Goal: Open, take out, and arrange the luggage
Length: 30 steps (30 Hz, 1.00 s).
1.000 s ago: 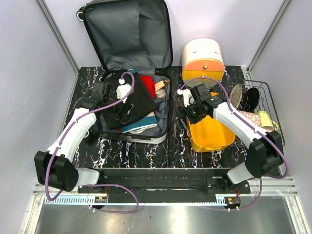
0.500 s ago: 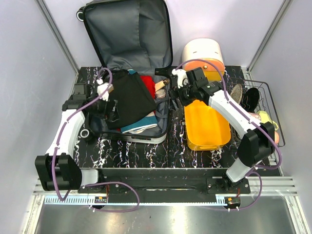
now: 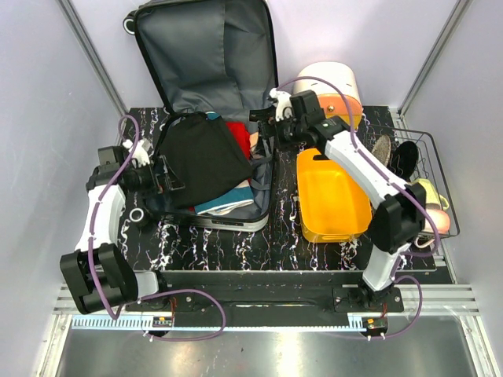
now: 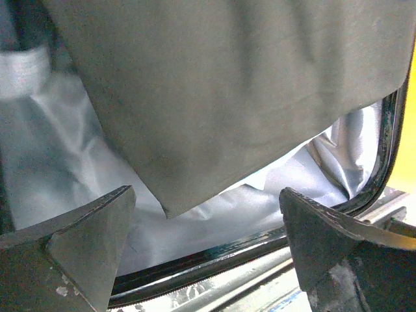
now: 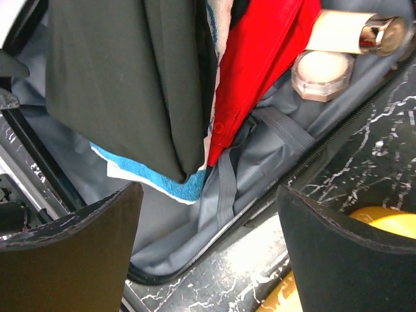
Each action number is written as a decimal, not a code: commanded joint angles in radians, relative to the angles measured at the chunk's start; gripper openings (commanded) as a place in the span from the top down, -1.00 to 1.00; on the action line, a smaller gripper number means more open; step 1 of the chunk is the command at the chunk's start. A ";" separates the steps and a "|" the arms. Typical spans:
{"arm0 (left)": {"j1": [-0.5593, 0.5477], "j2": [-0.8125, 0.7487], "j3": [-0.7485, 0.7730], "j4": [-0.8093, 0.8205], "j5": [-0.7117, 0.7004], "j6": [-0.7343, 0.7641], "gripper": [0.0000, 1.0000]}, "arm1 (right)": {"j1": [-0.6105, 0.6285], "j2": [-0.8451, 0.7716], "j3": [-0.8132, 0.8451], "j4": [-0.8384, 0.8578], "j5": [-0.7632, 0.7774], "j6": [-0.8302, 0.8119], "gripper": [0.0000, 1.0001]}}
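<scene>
By the luggage rim, the open left gripper is just beside the black cloth; the open right gripper is farther.

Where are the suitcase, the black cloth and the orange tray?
suitcase (image 3: 204, 59): top view, on the grey lining of its raised lid.
black cloth (image 3: 200, 157): top view, on the middle of the fabric.
orange tray (image 3: 334, 200): top view, on its bare flat middle.
</scene>
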 commanded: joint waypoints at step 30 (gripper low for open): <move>-0.186 -0.022 0.033 0.221 0.035 -0.237 1.00 | 0.137 0.238 0.250 0.048 -0.192 0.120 1.00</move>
